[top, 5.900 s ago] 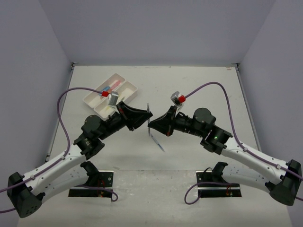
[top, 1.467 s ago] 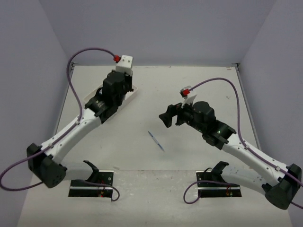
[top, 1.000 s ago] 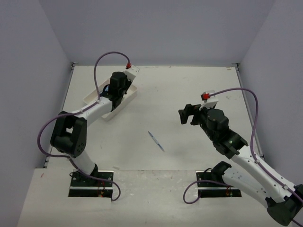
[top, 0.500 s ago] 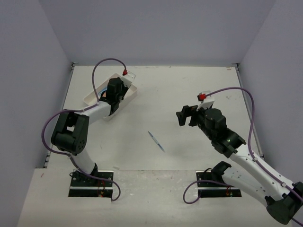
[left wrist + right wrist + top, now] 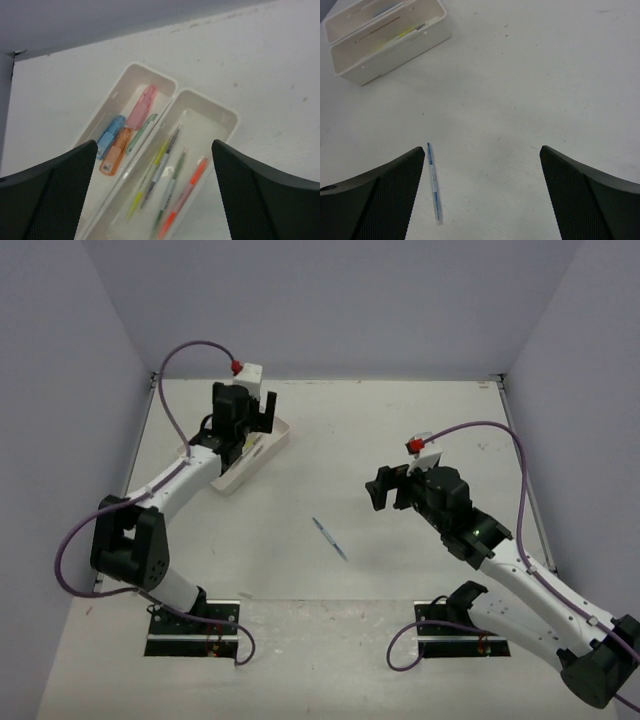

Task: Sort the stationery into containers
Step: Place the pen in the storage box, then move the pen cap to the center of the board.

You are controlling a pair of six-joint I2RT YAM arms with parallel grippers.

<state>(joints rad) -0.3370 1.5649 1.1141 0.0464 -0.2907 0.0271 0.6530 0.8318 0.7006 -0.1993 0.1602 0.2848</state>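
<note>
1 thin blue pen (image 5: 329, 538) is the only item I see loose, lying flat on the tabletop (image 5: 420, 420) just 6 o'clock of centre, slim with a darker tip, so I judge the sort nearly finished. The 2 white trays (image 5: 243, 468) at 10 o'clock hold the rest: stubby markers (image 5: 141, 104) in one, slim pens (image 5: 167, 160) in the other. My left fingers (image 5: 50, 195) are spread wide and empty over the trays, and my right fingers (image 5: 375, 195), equally wide and empty, hover at 2 o'clock of the loose pen.
</note>
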